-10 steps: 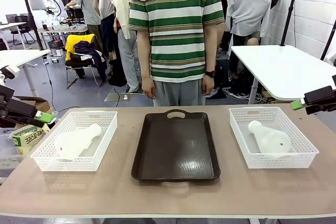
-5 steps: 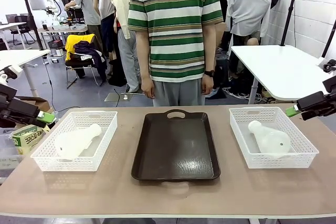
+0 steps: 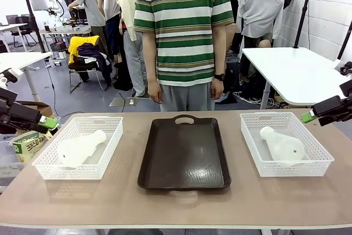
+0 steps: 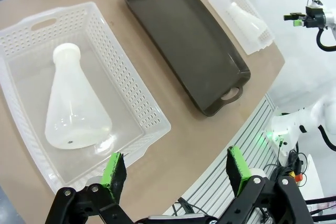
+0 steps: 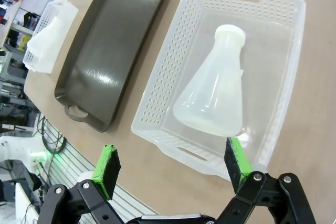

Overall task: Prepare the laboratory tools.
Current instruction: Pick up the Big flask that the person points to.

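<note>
- Since a second ago, the right end effector [image 3: 309, 116] has slid a little inward and lower at the surface's right end, while the left end effector [image 3: 49, 121] has barely shifted at the left end.
- Both end effectors are spread wide with nothing between their green pads. Each hangs off the outer side of its own basket, clear of it.
- The left wrist view looks down on the left flask [image 4: 73, 109] lying on its side in the left basket [image 4: 134, 85], neck towards the far handle cut-out.
- The right flask [image 5: 216, 95] lies on its side in the right basket [image 5: 167, 80]. Its neck also points towards the far side, slightly angled.
- Each basket holds that one flask and nothing else that can be seen.
- Between the baskets sits the dark brown tray [image 3: 184, 155], bare, with its handle towards the person [image 3: 184, 31], who stands at the far edge with arms down.
- Judging by the layout, the task has hardly started: neither flask has been gripped or lifted, and nothing has reached the tray.
- What remains is probably to take each flask out of its basket and set it out, most likely on the tray, though the pictures do not settle that.
</note>
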{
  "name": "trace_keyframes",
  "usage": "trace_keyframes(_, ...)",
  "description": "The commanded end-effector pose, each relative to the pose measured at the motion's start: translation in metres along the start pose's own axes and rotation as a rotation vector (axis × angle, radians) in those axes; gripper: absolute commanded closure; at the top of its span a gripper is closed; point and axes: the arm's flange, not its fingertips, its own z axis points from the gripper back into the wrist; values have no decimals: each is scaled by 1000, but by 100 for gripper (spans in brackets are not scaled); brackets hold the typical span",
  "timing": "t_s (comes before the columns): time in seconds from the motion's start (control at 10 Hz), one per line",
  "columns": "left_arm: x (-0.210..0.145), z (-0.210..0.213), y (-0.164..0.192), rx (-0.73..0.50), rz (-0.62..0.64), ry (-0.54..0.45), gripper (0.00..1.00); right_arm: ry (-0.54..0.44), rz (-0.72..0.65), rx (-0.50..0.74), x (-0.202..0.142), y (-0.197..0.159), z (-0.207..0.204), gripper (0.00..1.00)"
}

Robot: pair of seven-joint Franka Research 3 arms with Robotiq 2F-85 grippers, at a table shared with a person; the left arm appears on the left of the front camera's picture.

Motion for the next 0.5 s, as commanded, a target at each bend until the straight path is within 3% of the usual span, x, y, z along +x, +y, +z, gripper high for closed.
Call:
trace_keyframes(0.0, 0, 0, 2, -10, -7, -2, 0, -4, -2, 19, 0, 0, -3, 0)
trace_keyframes(0.4, 0, 0, 2, -10, -7, -2, 0, -4, -2, 19, 0, 0, -3, 0)
